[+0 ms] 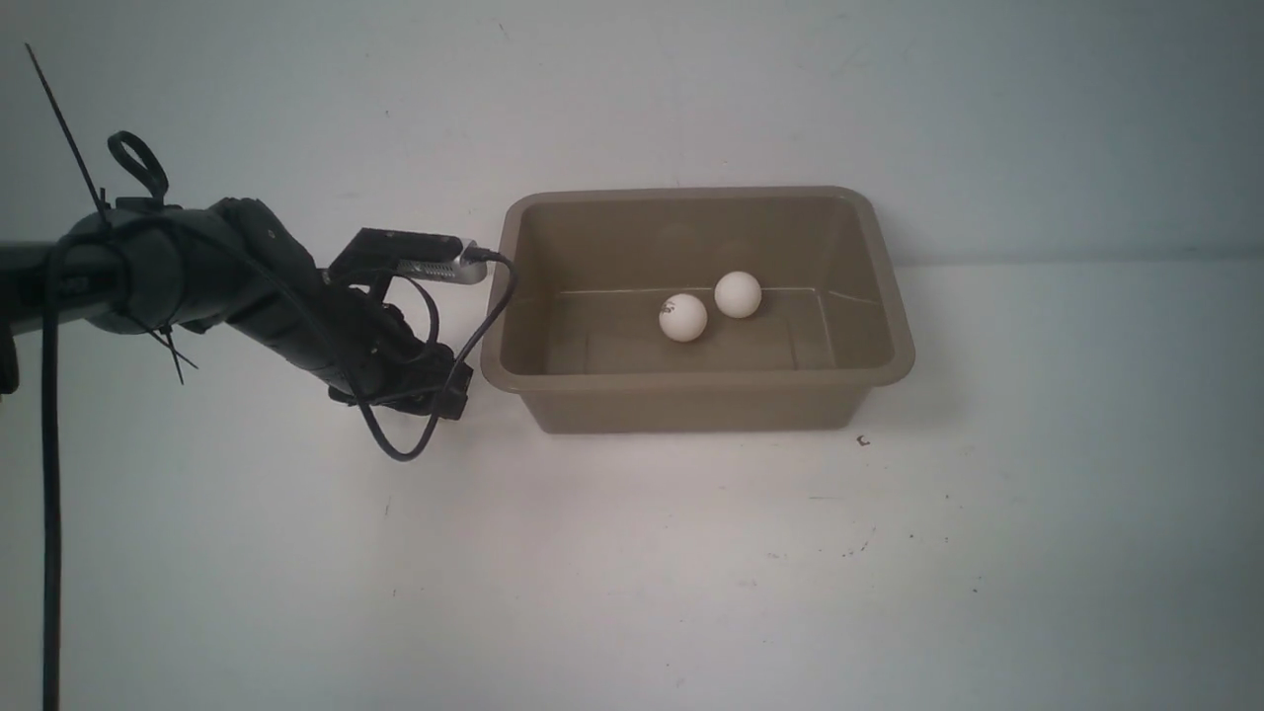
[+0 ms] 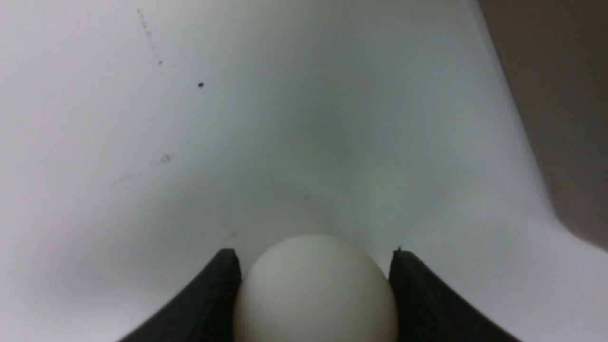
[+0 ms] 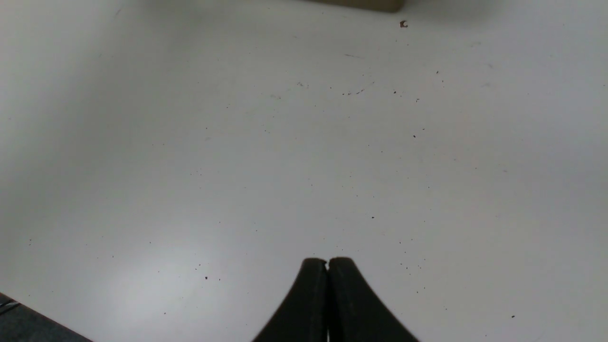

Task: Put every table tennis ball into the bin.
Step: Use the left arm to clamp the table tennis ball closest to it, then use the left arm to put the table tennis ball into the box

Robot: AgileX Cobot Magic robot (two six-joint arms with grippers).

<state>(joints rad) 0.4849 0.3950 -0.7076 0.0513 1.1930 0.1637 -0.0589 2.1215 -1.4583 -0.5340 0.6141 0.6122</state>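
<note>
Since marked ball [image 1: 682, 317] and plain ball [image 1: 738, 294] already lie in bin [image 1: 691, 407], left hand [image 2: 313, 251], low over counter [image 1: 691, 573] beside it, grips third ball [image 2: 316, 294] for lift; right hand [image 3: 327, 262] closed, empty.

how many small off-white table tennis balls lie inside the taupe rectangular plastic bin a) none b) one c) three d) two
d: the marked ball and the plain ball rest inside the bin, while the third ball sits in the left gripper outside it.
</note>
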